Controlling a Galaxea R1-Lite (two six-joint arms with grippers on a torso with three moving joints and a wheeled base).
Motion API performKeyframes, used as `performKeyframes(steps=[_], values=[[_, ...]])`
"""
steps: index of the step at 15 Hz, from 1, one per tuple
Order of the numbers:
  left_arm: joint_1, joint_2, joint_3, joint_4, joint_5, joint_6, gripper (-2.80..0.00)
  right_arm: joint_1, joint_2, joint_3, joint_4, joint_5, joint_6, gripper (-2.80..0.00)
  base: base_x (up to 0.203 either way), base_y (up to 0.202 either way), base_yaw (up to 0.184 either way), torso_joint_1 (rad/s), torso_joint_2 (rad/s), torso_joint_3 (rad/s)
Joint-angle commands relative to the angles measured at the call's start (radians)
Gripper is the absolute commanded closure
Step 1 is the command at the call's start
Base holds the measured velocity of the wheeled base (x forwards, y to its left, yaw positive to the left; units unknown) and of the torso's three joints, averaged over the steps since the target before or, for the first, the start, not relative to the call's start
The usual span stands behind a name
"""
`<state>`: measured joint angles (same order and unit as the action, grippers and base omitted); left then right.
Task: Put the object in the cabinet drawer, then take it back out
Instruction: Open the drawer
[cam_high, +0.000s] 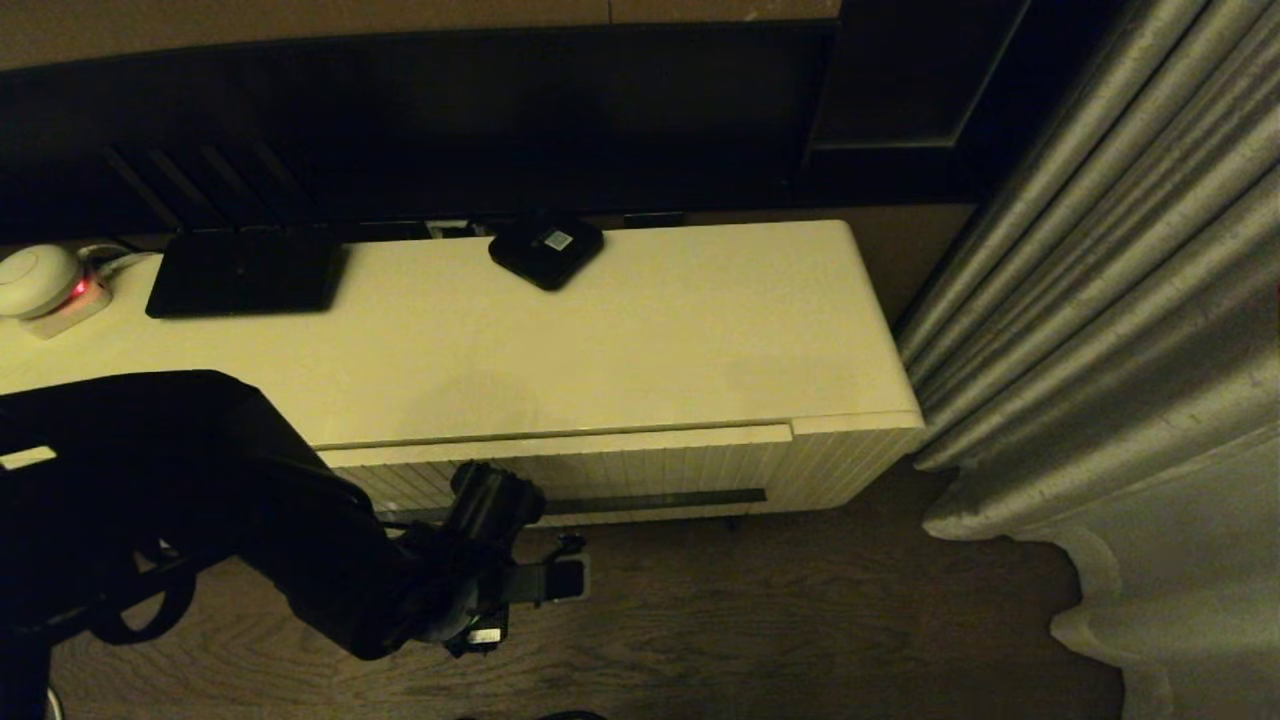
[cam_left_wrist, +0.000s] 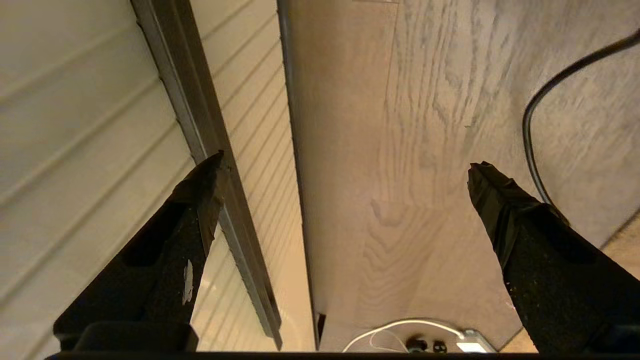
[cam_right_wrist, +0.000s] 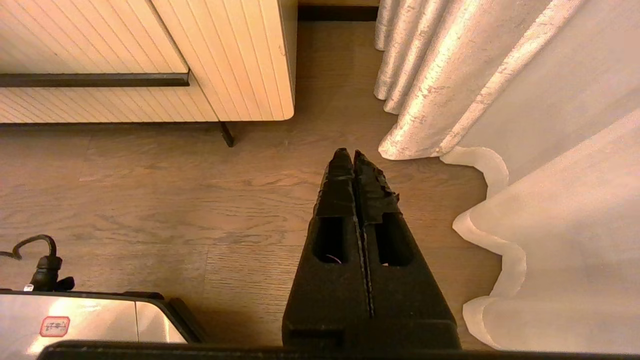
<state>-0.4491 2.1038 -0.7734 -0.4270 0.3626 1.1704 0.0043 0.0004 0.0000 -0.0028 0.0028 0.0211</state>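
The black folding umbrella is out of view in every picture. The cabinet drawer (cam_high: 640, 468) shows its cream ribbed front about level with the cabinet front, and its inside is hidden. Its long dark bar handle (cam_high: 655, 500) runs across the front. My left gripper (cam_left_wrist: 345, 167) is open low in front of the drawer's left part. One fingertip (cam_left_wrist: 212, 167) lies against the bar handle (cam_left_wrist: 200, 135), the other over the floor, and nothing is held. My right gripper (cam_right_wrist: 348, 152) is shut and empty above the floor, right of the cabinet, outside the head view.
On the cabinet top (cam_high: 650, 340) lie a small black rounded-square box (cam_high: 546, 250), a flat black device (cam_high: 245, 272) and a white round gadget with a red light (cam_high: 40, 280). Grey curtains (cam_high: 1100, 350) hang at the right. A thin cabinet leg (cam_right_wrist: 227, 135) meets the wood floor.
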Motion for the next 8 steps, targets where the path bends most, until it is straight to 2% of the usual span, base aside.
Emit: performKeyframes(steps=[1,8], values=[[0.003,0.007,-0.013,-0.002,0.003,0.006,-2.8,0.0,0.0,0.002,0.0,0.0,0.0,0.0,0.0,0.0,0.0,0.0,0.0,0.0],[0.012,0.012,-0.038,-0.002,0.006,0.015,-2.8,0.0,0.0,0.002,0.0,0.0,0.0,0.0,0.0,0.0,0.0,0.0,0.0,0.0]])
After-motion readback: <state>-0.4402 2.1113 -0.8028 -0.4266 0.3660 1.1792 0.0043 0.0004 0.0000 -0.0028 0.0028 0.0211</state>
